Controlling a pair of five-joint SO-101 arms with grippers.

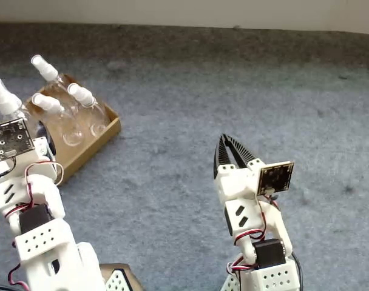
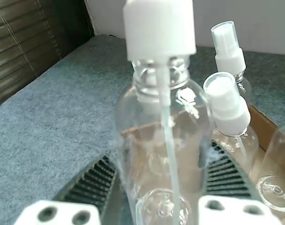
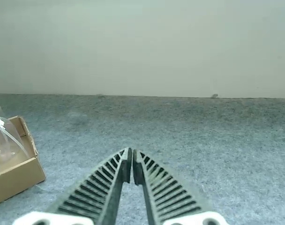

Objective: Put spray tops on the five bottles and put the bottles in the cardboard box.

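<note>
My left gripper [image 2: 159,180] is shut on a clear bottle [image 2: 161,136] with a white spray top [image 2: 159,28]. It holds the bottle upright at the left end of the cardboard box [image 1: 93,142]; in the high view the bottle's top [image 1: 2,96] rises above my left wrist camera. Whether the bottle rests on the box floor I cannot tell. Three more capped bottles [image 1: 81,106] stand in the box, two of them close behind the held one [image 2: 227,112]. My right gripper [image 1: 224,151] is shut and empty over bare carpet, well right of the box [image 3: 16,176].
Grey carpet [image 1: 233,91] covers the whole work surface. A pale wall [image 3: 142,47] runs along the far edge. A dark slatted blind [image 2: 25,42] stands off to one side in the left wrist view.
</note>
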